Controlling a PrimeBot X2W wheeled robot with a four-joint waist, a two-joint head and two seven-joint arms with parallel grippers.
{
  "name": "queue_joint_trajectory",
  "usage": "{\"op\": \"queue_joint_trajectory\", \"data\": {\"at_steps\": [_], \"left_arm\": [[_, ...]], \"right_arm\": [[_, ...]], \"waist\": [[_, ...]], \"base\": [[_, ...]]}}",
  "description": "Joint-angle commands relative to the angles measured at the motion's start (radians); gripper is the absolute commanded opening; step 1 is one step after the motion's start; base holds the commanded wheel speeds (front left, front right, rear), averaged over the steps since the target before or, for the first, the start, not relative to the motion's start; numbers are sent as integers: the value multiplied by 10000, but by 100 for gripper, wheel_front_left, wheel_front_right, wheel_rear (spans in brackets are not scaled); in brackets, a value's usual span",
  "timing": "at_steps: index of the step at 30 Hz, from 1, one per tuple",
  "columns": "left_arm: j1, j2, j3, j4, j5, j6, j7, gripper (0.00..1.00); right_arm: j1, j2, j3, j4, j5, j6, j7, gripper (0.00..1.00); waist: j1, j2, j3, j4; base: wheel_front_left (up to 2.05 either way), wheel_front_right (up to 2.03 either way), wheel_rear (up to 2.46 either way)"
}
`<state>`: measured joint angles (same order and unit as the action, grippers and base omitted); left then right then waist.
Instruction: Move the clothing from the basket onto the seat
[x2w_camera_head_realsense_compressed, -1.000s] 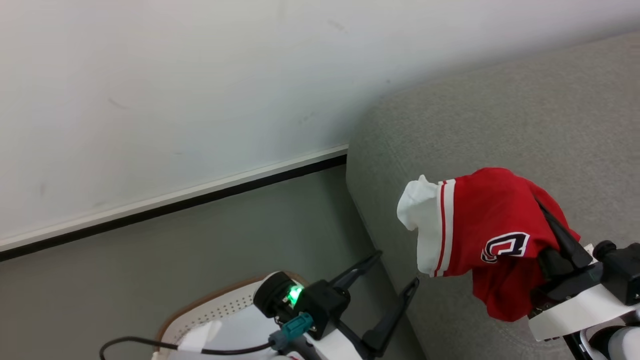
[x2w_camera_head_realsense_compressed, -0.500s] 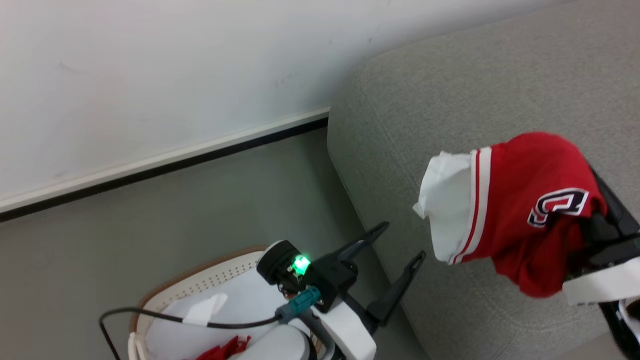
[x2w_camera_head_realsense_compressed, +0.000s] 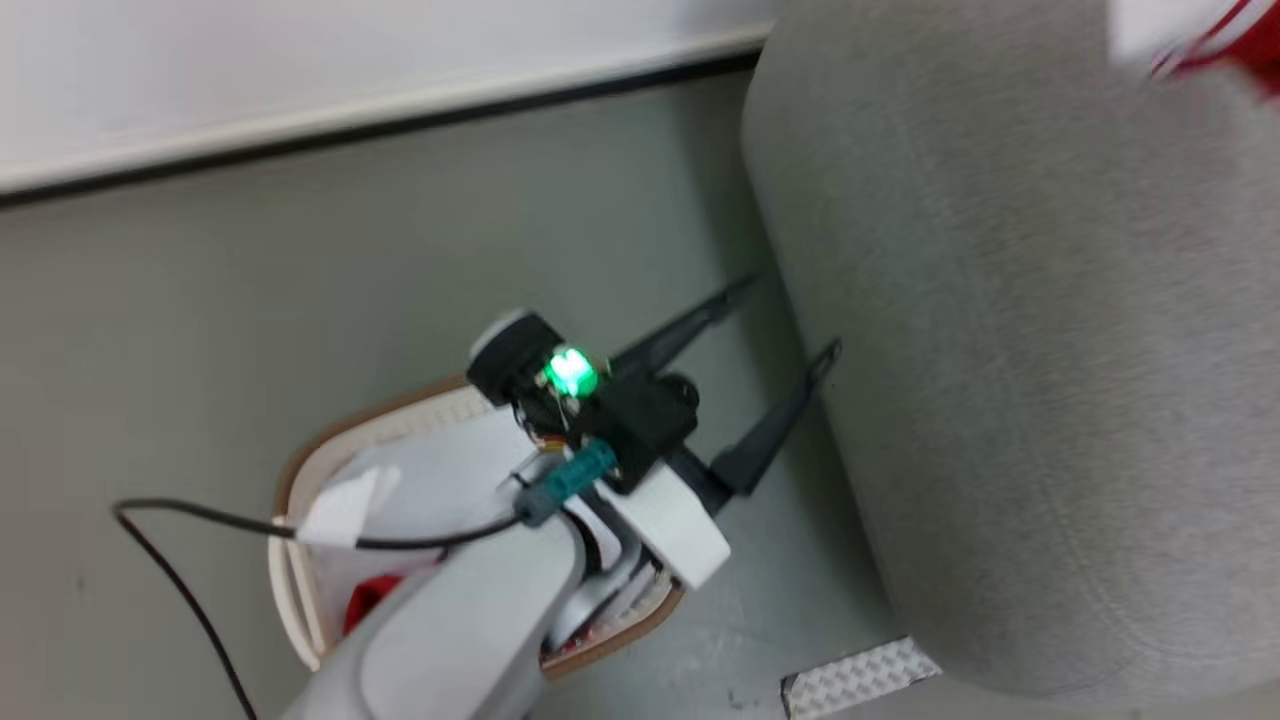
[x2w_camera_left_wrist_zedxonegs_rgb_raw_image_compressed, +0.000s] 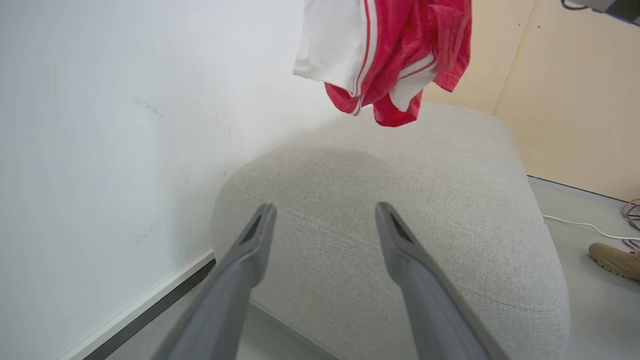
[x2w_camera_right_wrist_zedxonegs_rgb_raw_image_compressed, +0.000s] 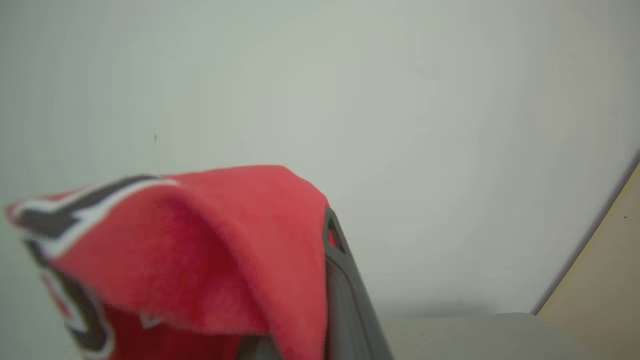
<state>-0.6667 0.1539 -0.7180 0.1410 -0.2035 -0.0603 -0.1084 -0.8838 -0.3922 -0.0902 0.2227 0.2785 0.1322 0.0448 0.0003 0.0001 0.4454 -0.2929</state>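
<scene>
My right hand (x2w_camera_right_wrist_zedxonegs_rgb_raw_image_compressed: 324, 229) is clenched on the red clothing (x2w_camera_left_wrist_zedxonegs_rgb_raw_image_compressed: 395, 55), which drapes over my fingers and hangs above the sofa (x2w_camera_left_wrist_zedxonegs_rgb_raw_image_compressed: 400, 200). My left hand (x2w_camera_head_realsense_compressed: 788, 318) is released, fingers spread and holding nothing, just beside the sofa's edge. Behind that hand sits the basket (x2w_camera_head_realsense_compressed: 300, 470), with a red cloth (x2w_camera_head_realsense_compressed: 365, 600) inside.

Bright, even light. Head view smeared with motion blur — a green lamp (x2w_camera_head_realsense_compressed: 570, 372) flares. Left wrist view sharp, faint shadow on the seat (x2w_camera_left_wrist_zedxonegs_rgb_raw_image_compressed: 350, 165); right wrist view's near clothing (x2w_camera_right_wrist_zedxonegs_rgb_raw_image_compressed: 210, 240) blurred.
</scene>
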Motion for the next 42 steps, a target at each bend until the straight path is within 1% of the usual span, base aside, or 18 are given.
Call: {"op": "queue_joint_trajectory", "data": {"at_steps": [1, 5, 6, 8, 11, 14, 16, 19, 21, 22, 24, 25, 28, 34, 38, 42], "left_arm": [[-388, 136, 113, -114, 130, 2, 8, 100], [-892, 87, 235, -329, 176, 36, 14, 100], [-892, 87, 235, -329, 176, 36, 14, 100], [-1066, 30, 212, -448, 201, 27, 37, 100], [-1208, 15, 209, -614, 211, 49, 47, 100], [-1244, 43, 226, -772, 206, 119, 72, 100], [-1146, 115, 210, -820, 208, 151, 101, 100], [-889, 229, 161, -815, 177, 187, 153, 100], [-749, 328, 152, -829, 117, 223, 138, 100], [-673, 384, 162, -839, 86, 244, 132, 100], [-544, 479, 189, -842, 20, 276, 143, 100], [-493, 515, 212, -852, 0, 316, 161, 100], [-375, 599, 299, -892, -97, 420, 136, 100], [-8, 761, 525, -770, -398, 595, -34, 100], [402, 924, 695, -625, -535, 776, -214, 100], [817, 1117, 936, -469, -740, 973, -452, 100]], "right_arm": [[-925, -338, -231, 604, -216, -26, 74, 0], [-2445, -962, -893, 1907, -517, -26, 216, 0], [-2445, -962, -893, 1907, -517, -26, 216, 0], [-2955, -1354, -1213, 2579, -825, -26, 276, 0], [-3380, -1652, -1731, 3552, -1259, -26, 252, 0], [-3553, -1757, -2290, 4550, -1576, -26, 152, 0], [-3452, -1711, -2779, 5256, -1830, -26, 22, 0], [-2980, -1384, -3467, 6293, -2366, -25, -176, 0], [-2852, -1166, -3819, 6771, -2717, -26, -354, 0], [-2814, -1038, -3976, 6980, -2825, -26, -436, 4], [-2682, -805, -4060, 7352, -3050, -26, -542, 77], [-2662, -722, -4085, 7487, -3153, -26, -599, 100], [-2580, -547, -3777, 7741, -3373, -26, -837, 100], [-1992, -340, -2644, 7913, -3021, -26, -1288, 100], [-1177, -304, -1782, 7537, -2429, -26, -1709, 100], [-122, -528, -1020, 6681, -1957, -26, -2108, 100]], "waist": [[-3, -1, 1007, 723], [-3, -1, 1620, 1181], [-3, -1, 1620, 1181], [-3, -1, 1878, 1402], [-3, -1, 2174, 1655], [-3, -1, 2450, 1779], [-3, -1, 2564, 1809], [-3, -1, 2590, 1783], [-3, -1, 2522, 1736], [-3, -1, 2473, 1709], [-3, -1, 2340, 1642], [-3, -1, 2264, 1609], [-3, -1, 1991, 1513], [-3, -1, 1218, 1341], [-3, -1, 550, 1291], [-3, -1, -45, 1344]], "base": [[0, 0, 0], [0, 0, 0], [0, 0, 0], [0, 0, 0], [0, 0, 0], [0, 0, 0], [0, 0, 0], [0, 0, 0], [0, 0, 0], [0, 0, 0], [0, 0, 0], [0, 0, 0], [0, 0, 0], [0, 0, 0], [0, 0, 0], [0, 0, 0]]}}
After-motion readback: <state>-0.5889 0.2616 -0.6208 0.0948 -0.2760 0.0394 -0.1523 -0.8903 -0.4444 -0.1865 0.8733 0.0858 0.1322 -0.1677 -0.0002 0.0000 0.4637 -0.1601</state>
